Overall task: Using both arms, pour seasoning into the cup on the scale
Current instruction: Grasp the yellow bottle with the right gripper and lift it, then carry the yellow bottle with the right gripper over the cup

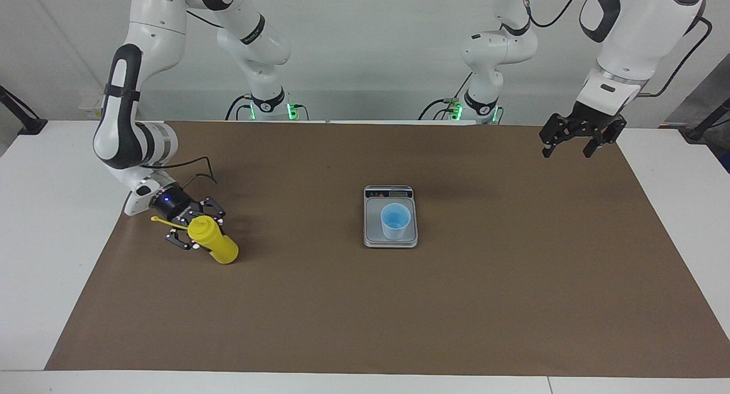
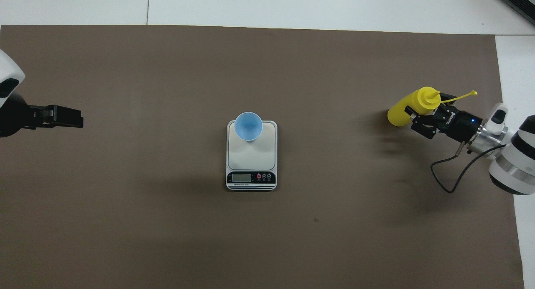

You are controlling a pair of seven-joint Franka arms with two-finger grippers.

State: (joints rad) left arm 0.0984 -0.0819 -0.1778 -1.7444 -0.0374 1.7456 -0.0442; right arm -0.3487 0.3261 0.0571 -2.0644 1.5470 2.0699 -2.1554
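Brown mat [image 1: 513, 280] on white table [image 1: 45, 223]; right hand [image 1: 197, 230] grips tilted seasoning [image 1: 214, 240], left hand [image 1: 573, 143] prob. open over mat.

Blue cup [image 2: 248, 126] upright on scale [image 2: 251, 155]; yellow bottle [image 2: 411, 107] in right pincer [image 2: 419, 121]

right gripper [image 1: 191, 227] low, fingers clamped round yellow squeeze bottle [image 1: 215, 241], left gripper [image 1: 575, 144] raised, fingers spread, waiting
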